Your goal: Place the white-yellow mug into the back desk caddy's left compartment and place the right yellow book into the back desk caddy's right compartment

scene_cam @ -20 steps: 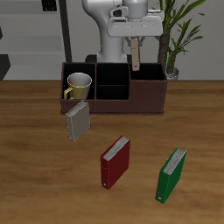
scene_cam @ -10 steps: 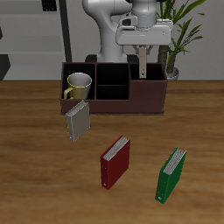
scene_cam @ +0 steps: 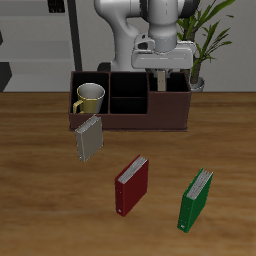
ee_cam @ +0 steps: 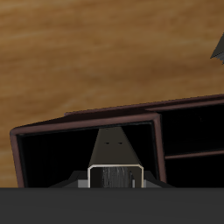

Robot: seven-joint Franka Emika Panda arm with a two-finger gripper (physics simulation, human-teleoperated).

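The right yellow book [scene_cam: 158,81] hangs upright, pinched in the gripper [scene_cam: 160,68], low end dipping into the back desk caddy [scene_cam: 130,122] right compartment [ee_cam: 61,149]. White-yellow mug [scene_cam: 88,98] sits in the opposite end section. Step: book placement. Next, prob. lower a bit more, then release.

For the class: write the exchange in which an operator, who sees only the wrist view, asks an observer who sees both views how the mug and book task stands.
Operator: I see only a book's edge over a black section. Is the mug placed?
Observer: Yes. The white-yellow mug stands in the back desk caddy's left compartment.
Operator: What lies on the table?
Observer: Three books in front of the caddy: tan-grey book, red book, green book.
Operator: How low is my book?
Observer: The gripper holds the right yellow book partly inside the right compartment.
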